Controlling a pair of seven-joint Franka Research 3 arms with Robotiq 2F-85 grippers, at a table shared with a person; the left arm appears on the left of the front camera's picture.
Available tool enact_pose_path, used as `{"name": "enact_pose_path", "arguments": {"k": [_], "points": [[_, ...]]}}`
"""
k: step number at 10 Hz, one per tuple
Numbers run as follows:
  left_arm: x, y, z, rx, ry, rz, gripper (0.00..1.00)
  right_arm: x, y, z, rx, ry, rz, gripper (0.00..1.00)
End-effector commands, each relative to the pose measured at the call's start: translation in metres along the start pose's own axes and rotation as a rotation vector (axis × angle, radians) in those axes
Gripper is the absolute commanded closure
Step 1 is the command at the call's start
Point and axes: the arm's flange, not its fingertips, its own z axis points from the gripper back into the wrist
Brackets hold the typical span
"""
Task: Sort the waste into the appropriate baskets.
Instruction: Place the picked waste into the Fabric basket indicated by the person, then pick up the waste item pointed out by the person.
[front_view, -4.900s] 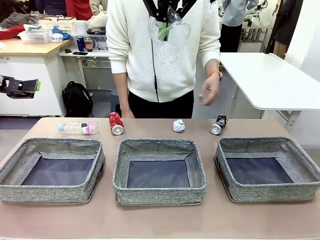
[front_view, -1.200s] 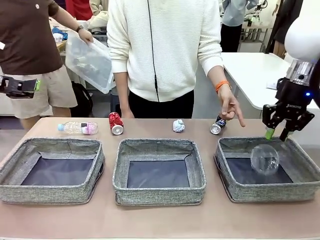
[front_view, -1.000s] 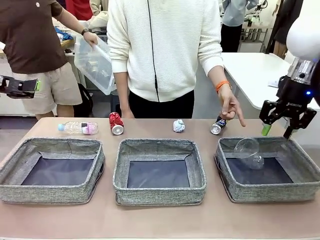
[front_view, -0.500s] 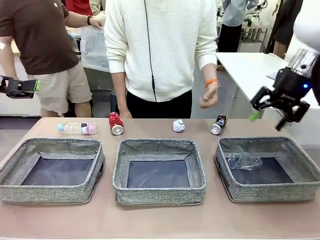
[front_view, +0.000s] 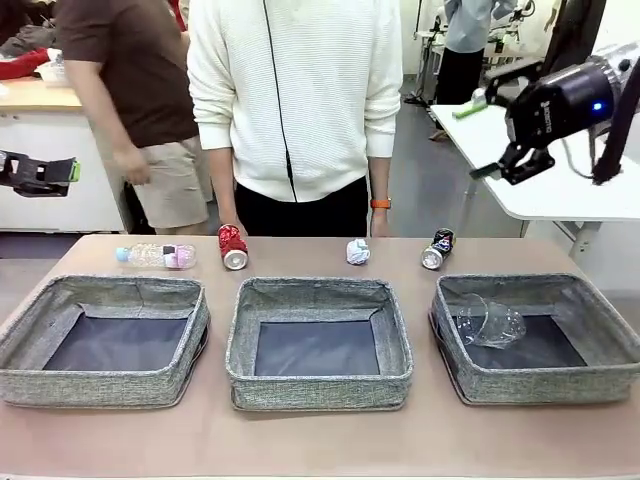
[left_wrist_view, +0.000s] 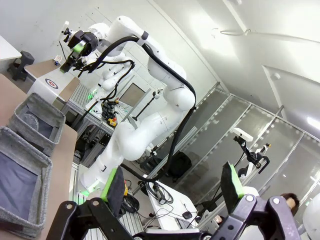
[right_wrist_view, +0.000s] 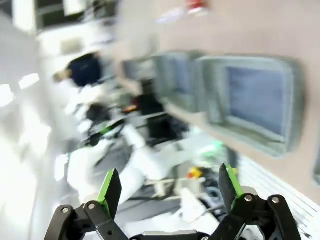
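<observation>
I have dropped the clear cup (front_view: 490, 322) into the basket (front_view: 600, 378) by the table's (front_view: 320, 440) right edge: one sorted. My right gripper (front_view: 482, 140) is up, jaws spread; left gripper's (left_wrist_view: 172, 185) too.

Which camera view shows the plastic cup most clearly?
The front view: the cup lies on its side in the right basket, sharp and near. In the left wrist view a far basket holds only a faint round shape, perhaps the cup. The right wrist view is too blurred to tell the cup.
</observation>
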Motion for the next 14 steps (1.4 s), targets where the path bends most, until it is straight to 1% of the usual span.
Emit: {"name": "enact_pose_path", "arguments": {"k": [1, 2, 3, 4, 14], "points": [[-0.003, -0.002, 0.001, -0.011, 0.011, -0.019, 0.00, 0.008, -0.021, -0.003, 0.392, 0.121, 0.014, 0.00], [-0.003, -0.002, 0.001, -0.011, 0.011, -0.019, 0.00, 0.006, -0.015, -0.002, 0.425, 0.084, 0.049, 0.00], [-0.003, -0.002, 0.001, -0.011, 0.011, -0.019, 0.00, 0.005, -0.006, -0.003, 0.360, 0.128, 0.151, 0.00], [-0.003, -0.002, 0.001, -0.011, 0.011, -0.019, 0.00, 0.006, -0.006, -0.004, 0.301, 0.054, 0.032, 0.00], [-0.003, -0.002, 0.001, -0.011, 0.011, -0.019, 0.00, 0.006, -0.006, -0.004, 0.301, 0.054, 0.032, 0.00]]}}
